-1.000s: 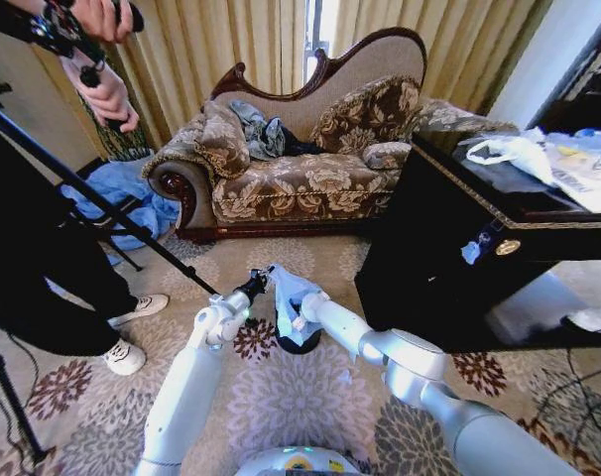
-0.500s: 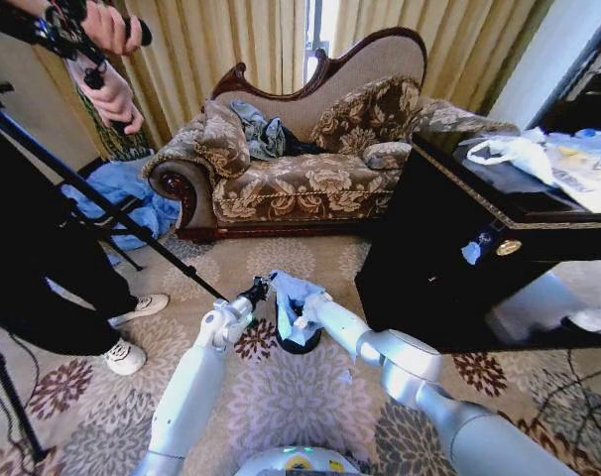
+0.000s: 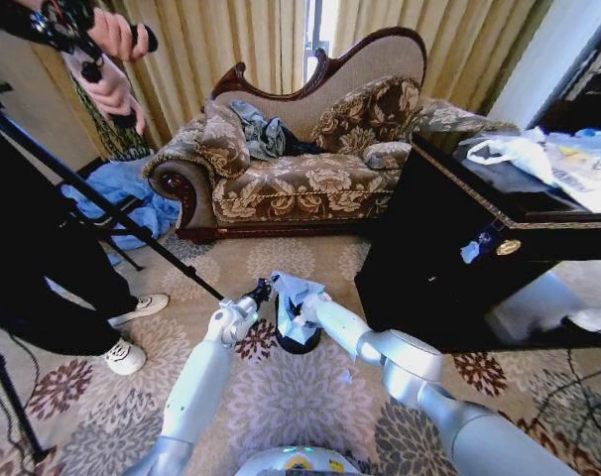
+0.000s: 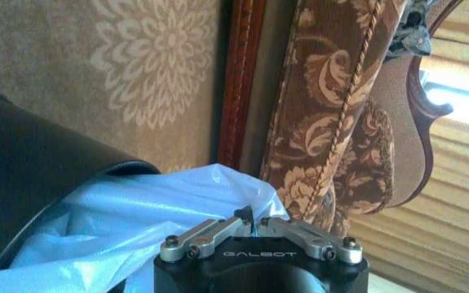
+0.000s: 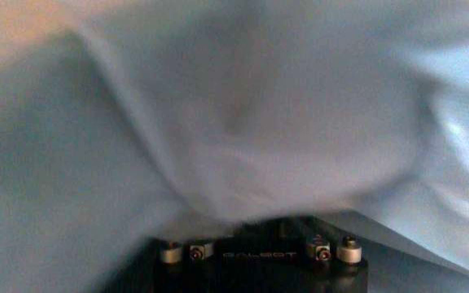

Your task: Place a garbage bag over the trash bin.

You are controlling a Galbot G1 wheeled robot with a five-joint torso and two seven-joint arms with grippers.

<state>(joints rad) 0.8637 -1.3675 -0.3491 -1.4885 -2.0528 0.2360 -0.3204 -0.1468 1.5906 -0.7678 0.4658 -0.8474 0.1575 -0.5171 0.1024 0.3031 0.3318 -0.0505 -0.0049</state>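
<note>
While the left gripper (image 4: 251, 223) pinches the garbage bag's (image 3: 293, 295) edge beside the trash bin (image 4: 22, 189), the right gripper's (image 3: 299, 313) grip is hidden under plastic.

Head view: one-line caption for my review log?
Both grippers hold the garbage bag draped over the trash bin on the carpet.

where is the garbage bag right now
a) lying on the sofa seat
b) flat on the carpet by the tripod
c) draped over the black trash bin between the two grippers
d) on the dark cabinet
c: the garbage bag hangs over the trash bin, with the left gripper pinching its edge and the right gripper against it.
</note>
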